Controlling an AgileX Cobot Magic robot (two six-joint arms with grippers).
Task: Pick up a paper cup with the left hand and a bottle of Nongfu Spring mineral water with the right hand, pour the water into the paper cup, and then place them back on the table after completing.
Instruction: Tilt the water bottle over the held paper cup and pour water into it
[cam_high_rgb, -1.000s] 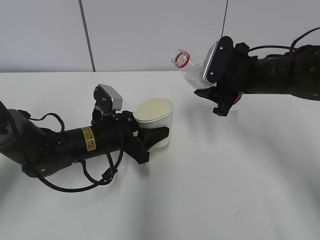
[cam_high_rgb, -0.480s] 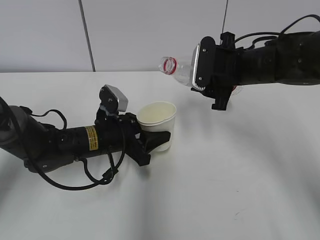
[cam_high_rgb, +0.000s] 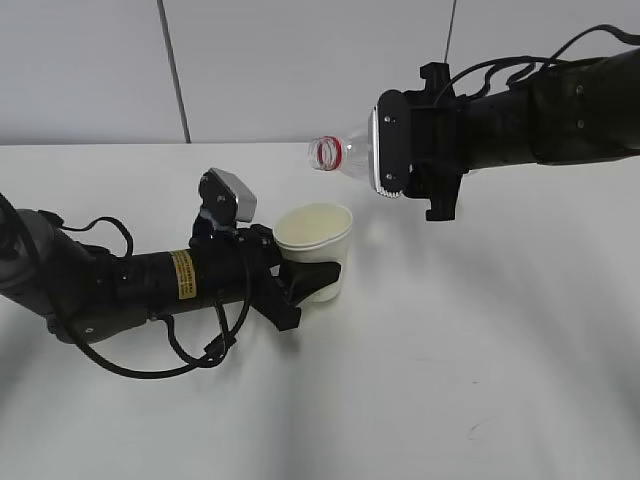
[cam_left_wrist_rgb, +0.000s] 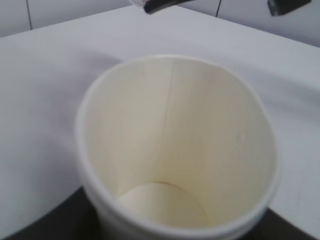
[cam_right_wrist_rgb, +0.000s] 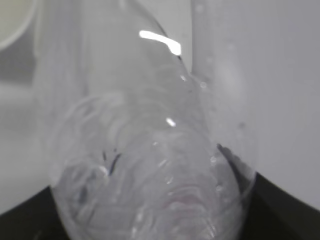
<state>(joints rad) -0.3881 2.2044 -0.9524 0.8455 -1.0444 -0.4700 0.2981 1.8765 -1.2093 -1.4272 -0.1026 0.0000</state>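
My left hand's gripper is shut on the white paper cup, holding it upright just above or on the table. The left wrist view looks into the paper cup; its bottom looks dry. My right hand's gripper is shut on the clear bottle, which lies almost level. Its open, red-ringed mouth points left, above the cup with a gap. The right wrist view is filled by the bottle, with dark fingers at the lower corners. I cannot make out the water, and no stream shows.
A grey panelled wall rises behind the table's far edge. Loose black cables hang from the left arm onto the tabletop. The cup's rim shows at the top left of the right wrist view.
The right arm has swung the bottle left and tipped it from slanting up to almost level, bringing its mouth over the cup. The left arm shifted slightly with the cup.
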